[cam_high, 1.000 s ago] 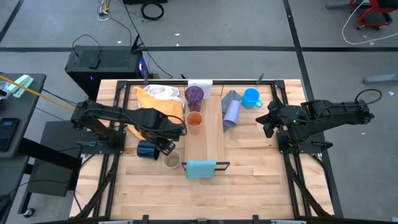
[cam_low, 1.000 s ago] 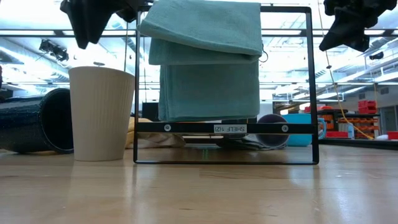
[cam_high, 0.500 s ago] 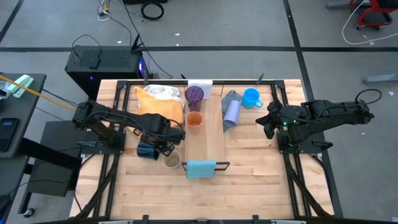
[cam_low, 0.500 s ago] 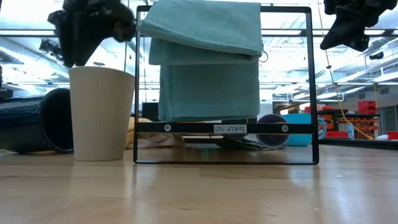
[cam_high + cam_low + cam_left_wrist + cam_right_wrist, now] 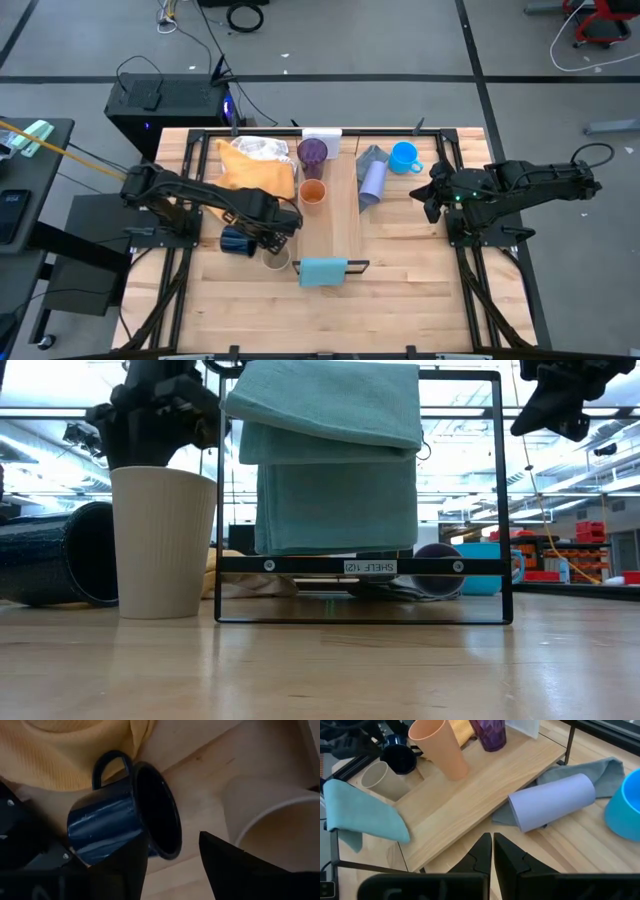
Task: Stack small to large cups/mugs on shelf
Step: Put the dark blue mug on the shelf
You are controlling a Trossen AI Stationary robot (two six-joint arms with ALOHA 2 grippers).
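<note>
Beige cup (image 5: 164,542): stands upright on the table nearest the low camera, just left of the shelf's blue-draped end.
Left gripper (image 5: 275,232): hovers over the beige cup's rim, fingers (image 5: 235,865) spread apart, nothing between them; the navy mug shows just beyond.
Navy mug (image 5: 236,241): lies on its side beside the beige cup, mouth toward it, handle toward the yellow cloth (image 5: 252,165).
Shelf (image 5: 331,215): long pale plank down the table's middle, light-blue cloth (image 5: 330,455) hung over its near end, white piece (image 5: 322,134) at the far end.
Orange cup (image 5: 313,194): upright on the shelf's left edge.
Dark purple tumbler (image 5: 313,152): upright on the shelf, farther back, by the white piece.
Lavender cup (image 5: 552,801): on its side on the grey cloth (image 5: 373,157), just right of the shelf.
Bright blue mug (image 5: 404,157): upright, right of the grey cloth.
Right gripper (image 5: 492,851): raised at the table's right side, well apart from the cups, fingers pressed together and empty.
</note>
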